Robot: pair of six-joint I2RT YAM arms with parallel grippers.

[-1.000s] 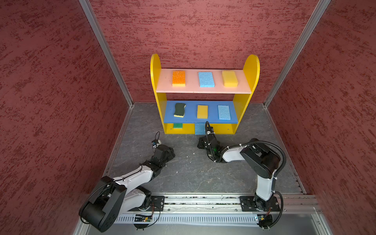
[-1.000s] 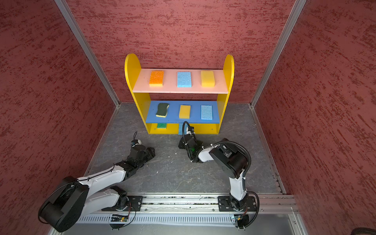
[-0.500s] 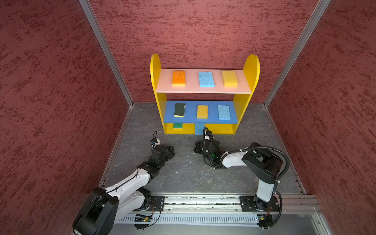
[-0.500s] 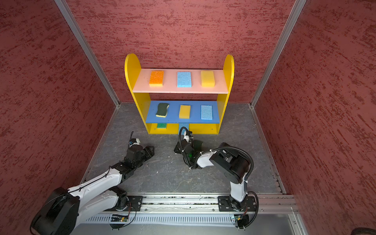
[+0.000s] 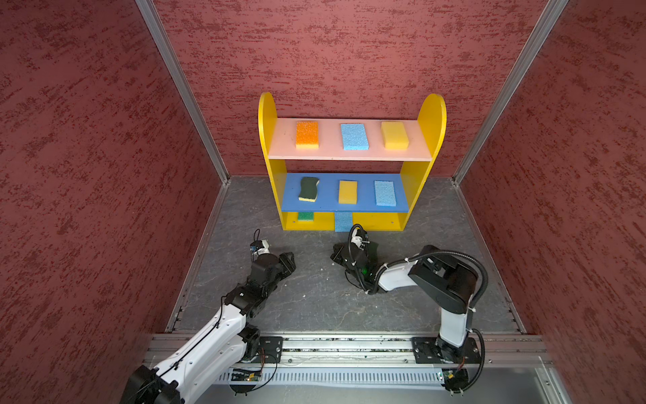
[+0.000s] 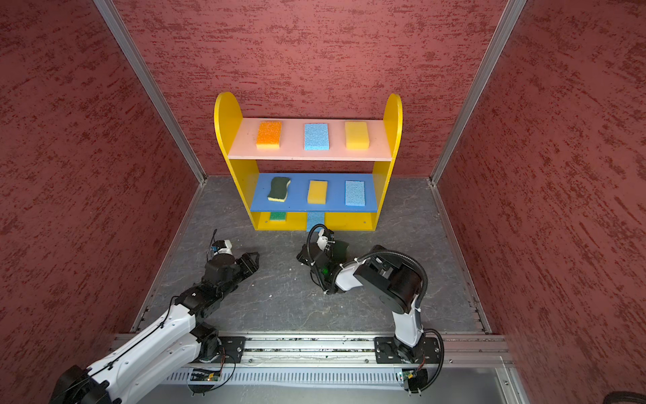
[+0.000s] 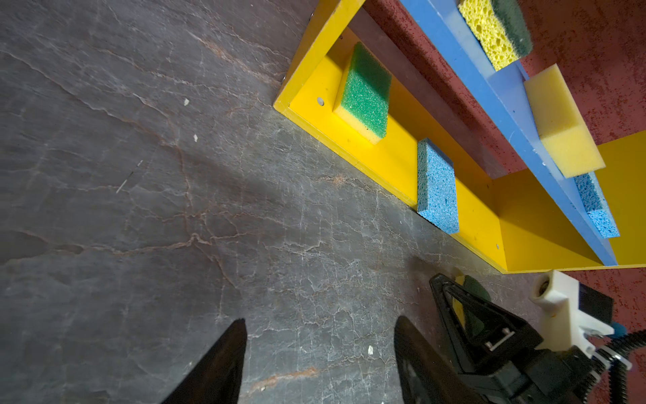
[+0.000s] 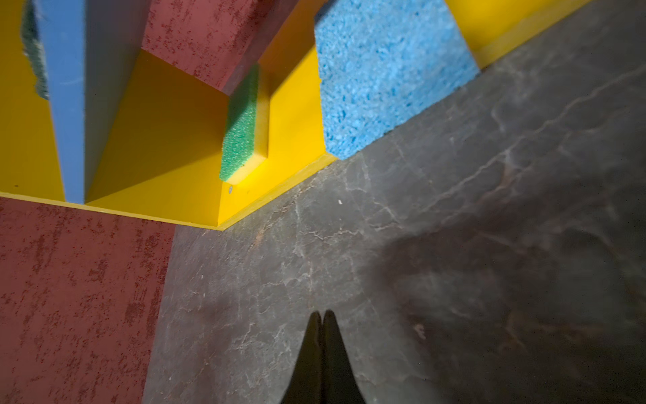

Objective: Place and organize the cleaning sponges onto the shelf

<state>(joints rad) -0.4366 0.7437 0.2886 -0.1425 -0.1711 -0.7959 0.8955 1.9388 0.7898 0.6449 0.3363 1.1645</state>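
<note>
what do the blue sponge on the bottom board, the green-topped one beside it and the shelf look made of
Blue sponge: likely cellulose foam; matte, with open irregular pores.
Green-topped sponge: coarse fibrous green scouring layer on smooth, fine yellow foam.
Shelf: rigid flat boards, painted or laminated wood perhaps, possibly plastic; smooth, faintly glossy faces with a screw head showing.

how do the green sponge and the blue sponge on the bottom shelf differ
The green sponge is green scourer over yellow foam; the blue sponge is blue throughout. The green sponge sits wholly on the shelf base; the blue sponge overhangs its front edge. Both are rectangular.
</note>
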